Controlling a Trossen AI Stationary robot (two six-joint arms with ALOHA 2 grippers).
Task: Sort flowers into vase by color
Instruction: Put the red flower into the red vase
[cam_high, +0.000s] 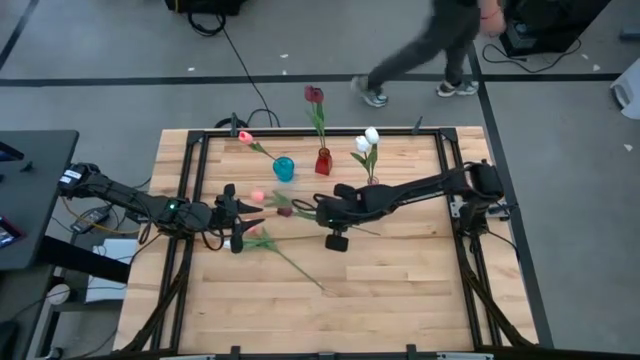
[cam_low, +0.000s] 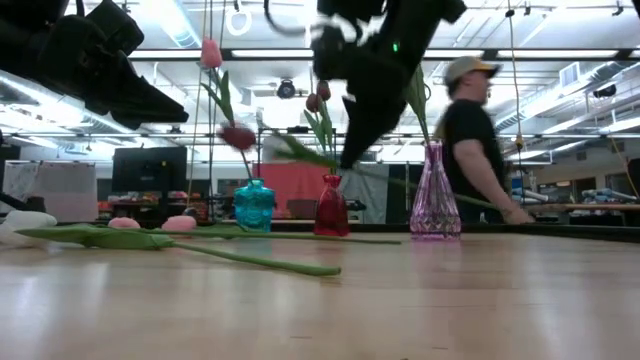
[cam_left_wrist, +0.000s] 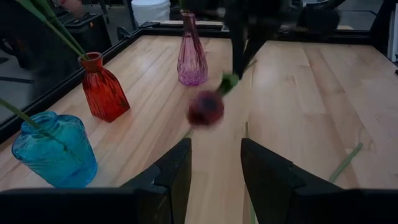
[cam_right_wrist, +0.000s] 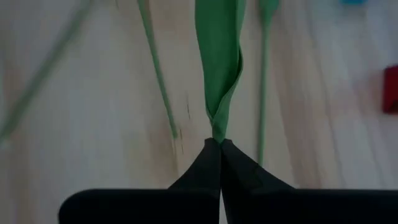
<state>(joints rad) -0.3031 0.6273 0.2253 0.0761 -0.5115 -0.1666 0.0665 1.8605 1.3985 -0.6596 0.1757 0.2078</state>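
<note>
Even, bright light falls from ceiling strips (cam_low: 560, 52) that glare white in the low view — the arms there show as dark silhouettes against them. The table (cam_high: 400, 290) is evenly lit from above, its shadows faint. A walking person (cam_high: 430, 50) is smeared by motion, and a dark red tulip head (cam_left_wrist: 206, 107) blurs in the left wrist view. The right wrist view is soft beyond the pinched leaf (cam_right_wrist: 219, 68) — stems streaked.

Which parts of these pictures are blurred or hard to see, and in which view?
Left wrist view: the dark red flower is smeared by motion, while the red vase stays sharp. Right wrist view: the table is blurred, but the right hand shut on the green leaf is clear. Low view: bright ceiling lights leave the arms as dark shapes.
</note>
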